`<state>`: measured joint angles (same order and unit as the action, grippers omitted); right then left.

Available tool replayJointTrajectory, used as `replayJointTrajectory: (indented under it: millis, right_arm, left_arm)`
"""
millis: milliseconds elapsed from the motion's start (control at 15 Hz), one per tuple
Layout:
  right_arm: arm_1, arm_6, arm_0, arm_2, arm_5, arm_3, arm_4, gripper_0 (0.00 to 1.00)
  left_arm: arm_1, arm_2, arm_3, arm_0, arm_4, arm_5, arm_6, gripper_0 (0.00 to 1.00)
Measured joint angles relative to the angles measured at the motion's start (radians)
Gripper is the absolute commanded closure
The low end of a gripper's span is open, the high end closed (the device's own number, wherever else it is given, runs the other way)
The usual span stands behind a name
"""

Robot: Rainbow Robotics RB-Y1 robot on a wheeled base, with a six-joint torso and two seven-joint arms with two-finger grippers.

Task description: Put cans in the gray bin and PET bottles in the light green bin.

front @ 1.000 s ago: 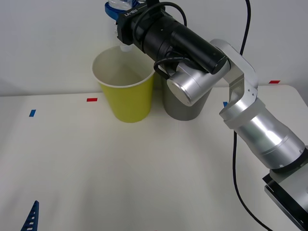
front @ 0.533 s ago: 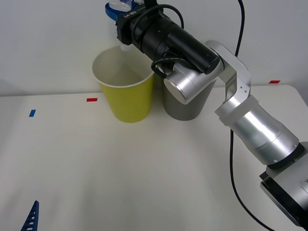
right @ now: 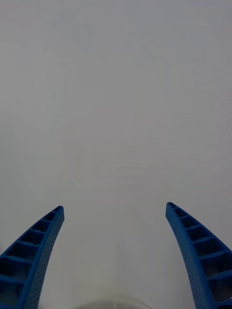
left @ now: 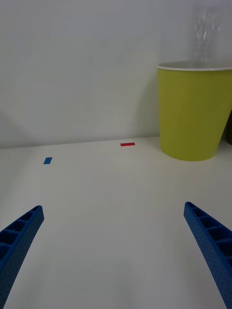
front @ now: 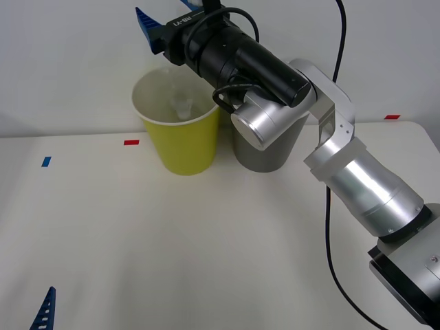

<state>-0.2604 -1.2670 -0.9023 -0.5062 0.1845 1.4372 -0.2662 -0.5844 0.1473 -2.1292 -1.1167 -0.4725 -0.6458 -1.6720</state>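
The light green bin (front: 182, 141) stands at the back of the white table, with the gray bin (front: 265, 157) beside it, largely hidden by my right arm. Above the green bin's mouth my right gripper (front: 172, 17) is open (right: 113, 207) with nothing between its fingers. The clear PET bottle (front: 182, 106) is inside the green bin's mouth, cap down; in the left wrist view it is a blur (left: 205, 34) just above the rim of that bin (left: 193, 116). My left gripper (left: 113, 207) hangs open low over the near left of the table. Cans are out of view.
Tape marks lie on the table: red (front: 131, 142) left of the green bin, blue (front: 46, 161) farther left, red (front: 391, 117) at the far right. A white wall rises right behind the bins. A black cable (front: 333, 227) hangs along my right arm.
My right gripper has opened and let go of the PET bottle, which has dropped from between its fingers into the light green bin's mouth. The left arm has not moved.
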Motion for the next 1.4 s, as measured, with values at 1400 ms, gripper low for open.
replayJointTrajectory:
  millis: [1400]
  right_arm:
    - [-0.119, 0.019, 0.509, 0.188, 0.185, 0.65, 0.163, 0.0]
  left_arm:
    - [0.0, 0.0, 0.0, 0.0, 0.0, 0.0, 0.0, 0.0]
